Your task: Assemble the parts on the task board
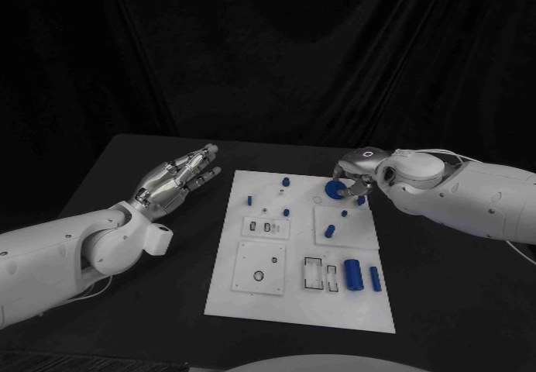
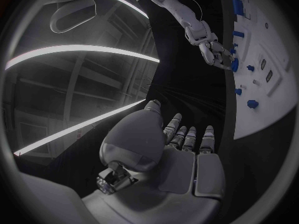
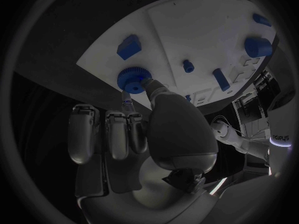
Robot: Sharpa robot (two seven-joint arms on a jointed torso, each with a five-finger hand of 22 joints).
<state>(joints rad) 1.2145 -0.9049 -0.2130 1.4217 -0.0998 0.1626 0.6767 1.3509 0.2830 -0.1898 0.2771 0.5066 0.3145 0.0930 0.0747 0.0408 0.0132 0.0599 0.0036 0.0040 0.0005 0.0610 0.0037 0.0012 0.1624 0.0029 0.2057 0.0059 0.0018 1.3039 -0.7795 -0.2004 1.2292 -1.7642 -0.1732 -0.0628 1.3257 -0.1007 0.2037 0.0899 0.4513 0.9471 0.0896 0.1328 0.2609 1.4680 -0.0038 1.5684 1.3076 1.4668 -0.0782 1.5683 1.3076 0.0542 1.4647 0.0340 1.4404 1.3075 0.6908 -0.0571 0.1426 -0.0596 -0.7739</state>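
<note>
You are looking at a robot test room, a kind of lab. A black table [image 1: 134,167] is standing in front of black curtains [image 1: 280,62] that are hanging all along the far side. A white task board [image 1: 293,310] with small blue parts [image 1: 353,273] is lying in the middle of the table. In the left wrist view, long bright light strips [image 2: 81,49] are glowing on a high ceiling with bare beams.

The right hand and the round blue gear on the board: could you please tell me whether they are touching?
Touching. In the right wrist view, the right hand has a fingertip pressed against the blue gear at the task board edge, with no gap visible.
</note>
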